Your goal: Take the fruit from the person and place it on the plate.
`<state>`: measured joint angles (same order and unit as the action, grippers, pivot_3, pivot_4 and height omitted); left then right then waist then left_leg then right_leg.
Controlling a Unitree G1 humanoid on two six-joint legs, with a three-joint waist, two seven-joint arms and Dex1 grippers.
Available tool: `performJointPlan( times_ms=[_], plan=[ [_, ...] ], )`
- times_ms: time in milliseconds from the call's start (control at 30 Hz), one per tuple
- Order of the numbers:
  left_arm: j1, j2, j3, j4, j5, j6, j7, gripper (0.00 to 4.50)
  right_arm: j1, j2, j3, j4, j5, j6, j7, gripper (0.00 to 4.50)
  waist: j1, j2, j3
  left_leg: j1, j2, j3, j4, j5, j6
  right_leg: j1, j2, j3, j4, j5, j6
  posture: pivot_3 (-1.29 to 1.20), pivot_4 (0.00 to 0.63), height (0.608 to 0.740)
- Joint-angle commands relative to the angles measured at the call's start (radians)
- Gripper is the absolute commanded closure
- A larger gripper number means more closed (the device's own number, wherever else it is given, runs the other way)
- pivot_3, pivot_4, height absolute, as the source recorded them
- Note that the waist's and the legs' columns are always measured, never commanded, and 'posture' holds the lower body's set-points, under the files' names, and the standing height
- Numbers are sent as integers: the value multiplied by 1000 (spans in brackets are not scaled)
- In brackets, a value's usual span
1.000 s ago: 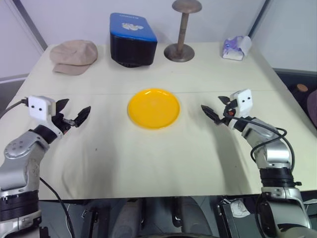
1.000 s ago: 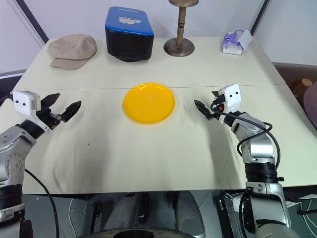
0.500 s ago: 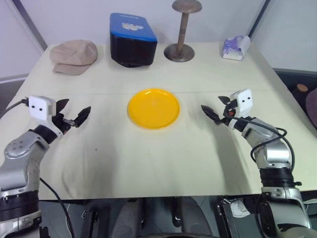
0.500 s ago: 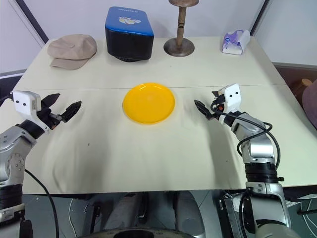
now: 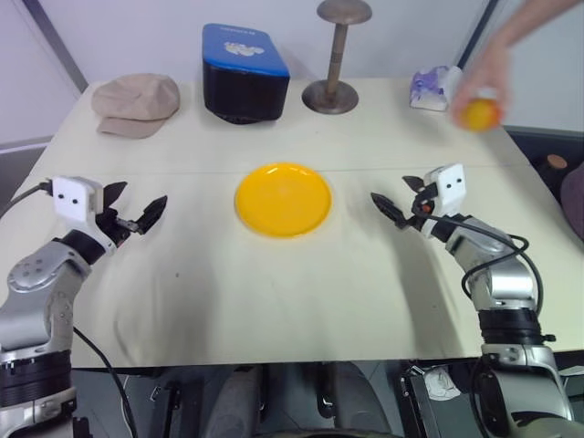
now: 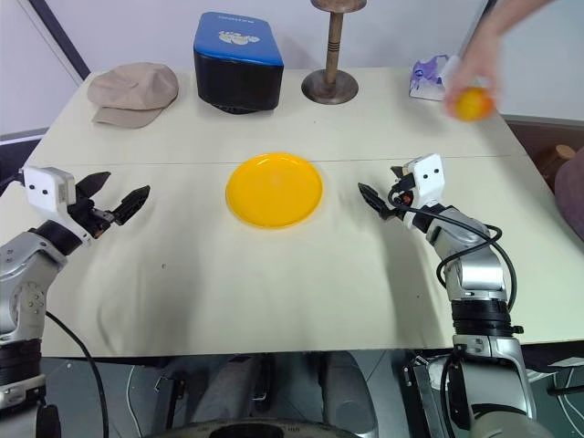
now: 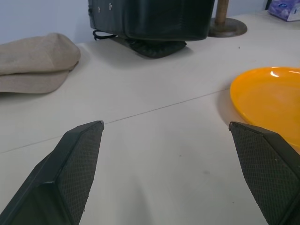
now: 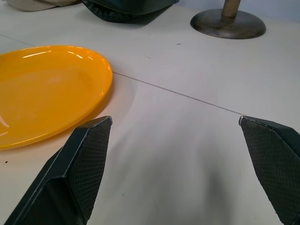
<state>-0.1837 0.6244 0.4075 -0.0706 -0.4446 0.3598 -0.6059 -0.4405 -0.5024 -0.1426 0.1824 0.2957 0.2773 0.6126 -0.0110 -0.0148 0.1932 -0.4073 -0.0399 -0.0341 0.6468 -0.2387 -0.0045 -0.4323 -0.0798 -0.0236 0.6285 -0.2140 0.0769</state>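
A person's hand (image 5: 491, 66) reaches in from the far right and holds a small yellow-orange fruit (image 5: 479, 114) in the air above the table's far right part. The fruit hangs beyond and to the right of my right gripper (image 5: 389, 189), well apart from it. That gripper stands open and empty just right of the yellow plate (image 5: 283, 198), which lies bare at the table's middle. My left gripper (image 5: 144, 196) is open and empty too, low over the cloth to the left of the plate. The plate's rim (image 8: 105, 75) also shows in the right wrist view.
Along the far edge sit a beige cap (image 5: 137, 103), a blue-topped black box (image 5: 245, 71), a wooden stand (image 5: 333, 91) and a tissue pack (image 5: 433, 87). The cream table cloth (image 5: 274, 292) reaches the near edge.
A person's hand holding the fruit has come into view at the far right. Both grippers and the plate have stayed where they were.
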Motion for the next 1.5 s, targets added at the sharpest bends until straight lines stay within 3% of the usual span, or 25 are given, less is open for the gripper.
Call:
performJointPlan(
  times_ms=[33,400,733,800,900,1033,1267,1500],
  plan=[
    [-13,12,9,-22,1,-22,3,0,-7,-9,-19,-17,-1,-22,-2,55,0,0,0,0,0,0,0,0,0,0,0,0,0,0,0,0,150,740],
    [-24,26,15,3,8,-35,-8,0,-4,-5,-18,-16,-3,-22,-7,55,0,0,0,0,0,0,0,0,0,0,0,0,0,0,0,0,150,740],
    [-68,95,68,45,-29,-32,-44,0,-1,-4,-18,-21,4,-12,-4,55,-2,0,0,0,0,0,0,0,0,0,0,0,0,0,0,0,150,740],
    [-64,98,69,52,-27,-38,-47,0,12,-6,-36,-86,89,71,39,55,-1,0,0,0,0,0,0,0,0,0,0,0,0,0,0,0,150,740],
    [-56,96,64,52,-21,-43,-51,0,55,-53,-76,-332,395,351,162,55,2,0,0,0,0,0,0,0,0,0,0,0,0,0,0,0,150,740],
    [-58,93,56,54,-20,-45,-54,0,54,-115,-92,-474,521,502,150,55,0,0,0,0,0,-1,0,0,1,0,-1,0,0,0,0,0,150,740],
    [-103,89,42,57,-54,-25,-81,0,33,-118,-68,-496,498,506,107,55,2,-1,-1,0,0,-1,1,0,0,1,-1,0,-1,-2,-3,0,150,740],
    [-326,31,-96,174,-36,-76,-160,0,13,-104,-25,-448,412,438,93,55,23,-2,-1,0,-1,1,2,0,1,1,0,-1,-1,0,0,0,150,740]
  ],
)
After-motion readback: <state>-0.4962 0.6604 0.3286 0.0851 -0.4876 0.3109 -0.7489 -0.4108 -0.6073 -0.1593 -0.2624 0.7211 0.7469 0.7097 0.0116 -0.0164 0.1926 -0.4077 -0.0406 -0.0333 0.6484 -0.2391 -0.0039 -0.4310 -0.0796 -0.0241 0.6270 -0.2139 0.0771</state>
